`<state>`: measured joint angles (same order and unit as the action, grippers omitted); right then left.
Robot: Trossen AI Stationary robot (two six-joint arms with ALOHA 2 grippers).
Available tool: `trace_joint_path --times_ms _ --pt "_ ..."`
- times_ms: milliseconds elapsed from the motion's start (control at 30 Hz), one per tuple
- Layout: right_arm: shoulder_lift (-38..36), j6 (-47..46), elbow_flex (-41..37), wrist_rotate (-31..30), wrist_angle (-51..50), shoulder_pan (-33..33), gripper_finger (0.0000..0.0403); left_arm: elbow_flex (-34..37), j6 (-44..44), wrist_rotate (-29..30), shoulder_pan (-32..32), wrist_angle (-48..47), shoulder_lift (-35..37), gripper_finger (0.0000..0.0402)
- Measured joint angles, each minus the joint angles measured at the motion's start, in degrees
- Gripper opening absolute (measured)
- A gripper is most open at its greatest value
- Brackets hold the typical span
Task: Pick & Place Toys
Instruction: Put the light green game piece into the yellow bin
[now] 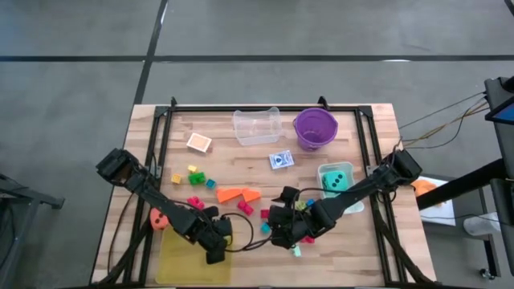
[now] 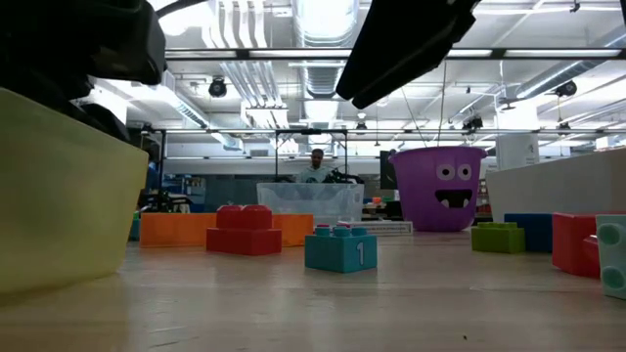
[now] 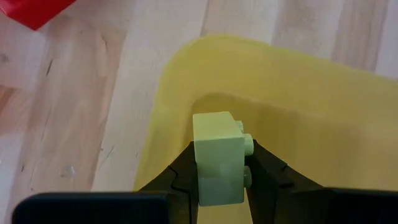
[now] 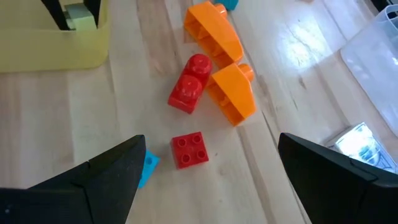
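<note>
My left gripper [image 1: 217,251] is shut on a pale green brick [image 3: 217,158] over the far right corner of the flat yellow tray [image 1: 183,261]. The right wrist view shows that brick [image 4: 79,15] low over the tray [image 4: 50,43]. Whether it touches the tray I cannot tell. My right gripper [image 1: 279,230] stands open above the wood at mid table. Below it lies a small red brick [image 4: 189,150]. Beyond that are a taller red brick [image 4: 190,84] and two orange wedges [image 4: 219,59]. My left gripper pinches the pale green brick between its two fingers [image 3: 184,168], on two opposite faces [image 3: 200,163]. The fingers come steeply from above. The brick's studs [image 3: 248,144] point sideways, and the brick sticks out past the fingertips over the tray's corner.
At the far edge stand a clear tub [image 1: 257,126] and a purple bucket [image 1: 315,128]. A blue card pack [image 1: 280,160] and a teal die [image 1: 337,181] lie near them. Green and yellow bricks [image 1: 193,175] lie at left. A teal brick [image 2: 340,249] is on the wood.
</note>
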<state>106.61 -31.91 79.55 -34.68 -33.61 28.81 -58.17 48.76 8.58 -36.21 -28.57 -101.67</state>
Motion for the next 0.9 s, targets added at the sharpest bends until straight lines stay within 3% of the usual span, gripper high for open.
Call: trace_joint_path --times_ms 900 --pt "0.0 -1.1 -0.1 0.3 0.0 0.1 0.0363 3.4 2.2 -2.2 -1.1 6.9 -0.1 0.0080"
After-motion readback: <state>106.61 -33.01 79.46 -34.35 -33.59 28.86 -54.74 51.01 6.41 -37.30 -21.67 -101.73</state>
